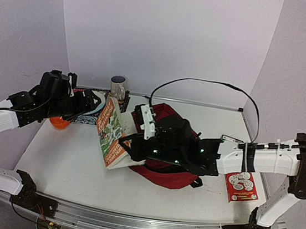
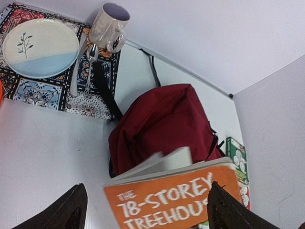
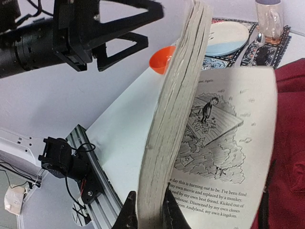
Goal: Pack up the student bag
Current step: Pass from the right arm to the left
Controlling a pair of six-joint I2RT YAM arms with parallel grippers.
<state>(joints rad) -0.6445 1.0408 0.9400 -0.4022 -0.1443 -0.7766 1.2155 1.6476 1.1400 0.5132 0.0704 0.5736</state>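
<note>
The dark red soft fabric backpack (image 1: 161, 176) lies on the white table (image 1: 63, 165), directly beneath the right gripper (image 3: 147, 210) and its wrist. That gripper's 2 fingers pinch the lower edge of a thick orange-covered paperback book (image 1: 111, 133), holding it upright beside the bag with 1 page hanging loose. The left gripper (image 1: 95, 103) hovers spread wide, apart from the book, facing its cover. Beyond its fingers sit a pale plate (image 2: 40, 47) and a grey mug (image 2: 108, 28) on a patterned mat (image 2: 47, 93).
</note>
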